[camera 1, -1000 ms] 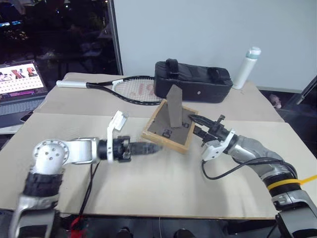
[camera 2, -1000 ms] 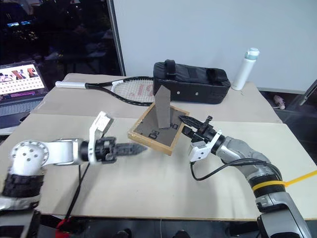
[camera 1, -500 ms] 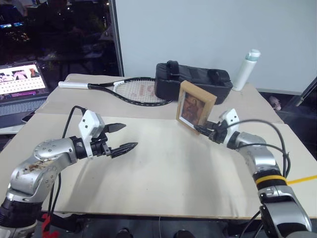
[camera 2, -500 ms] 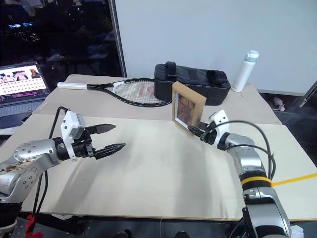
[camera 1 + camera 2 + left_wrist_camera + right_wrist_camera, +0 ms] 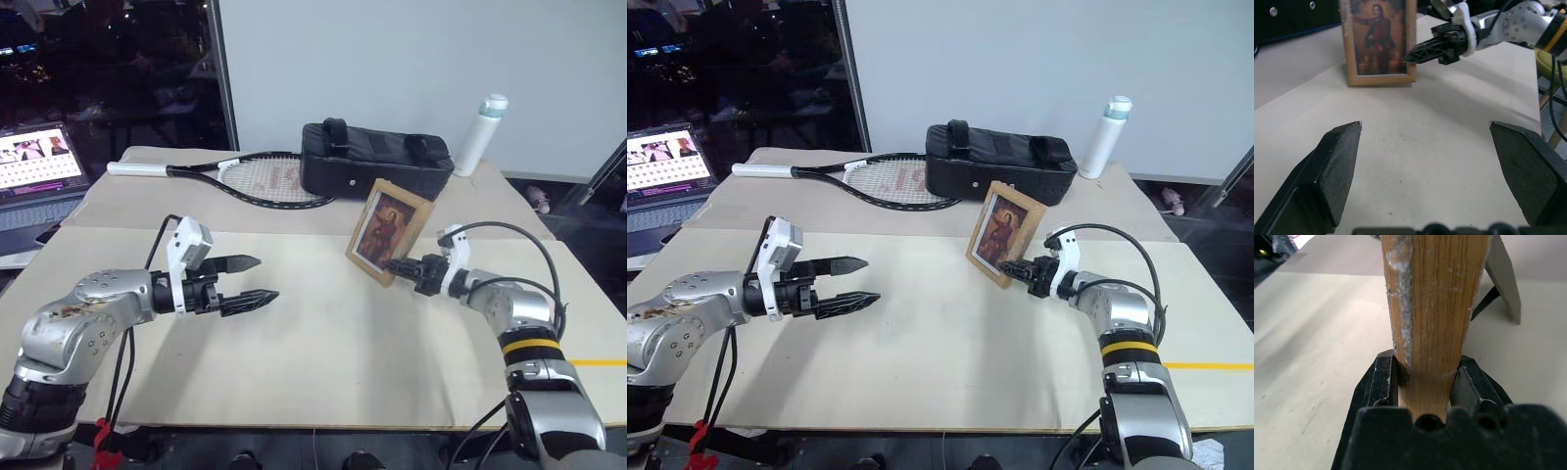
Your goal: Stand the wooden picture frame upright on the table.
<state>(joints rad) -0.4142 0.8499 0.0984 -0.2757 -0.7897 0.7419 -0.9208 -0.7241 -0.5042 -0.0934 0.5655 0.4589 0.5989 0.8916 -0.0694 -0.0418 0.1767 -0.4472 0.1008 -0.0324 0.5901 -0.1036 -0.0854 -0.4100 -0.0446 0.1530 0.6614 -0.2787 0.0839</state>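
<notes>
Right gripper is seen clamped on the lower side edge of the wooden picture frame, which a second ago lay face down and tilted with its stand sticking up, and half a second ago was held raised above the table. The frame is now shown upright, its bottom edge down at the tabletop, near the middle of the table and just in front of the black bag. From the right wrist camera, the light-wood edge is gripped between both black fingers, and the fold-out stand is splayed behind it. A reddish portrait of a standing figure is displayed on the front, bordered by pale wood, scuffed white along one corner.

Left gripper, previously pushed close against the frame, is now held well apart from it on the left, fingers spread wide and empty. A tennis racket and a white bottle are seen at the table's far side, a lit laptop at far left.
</notes>
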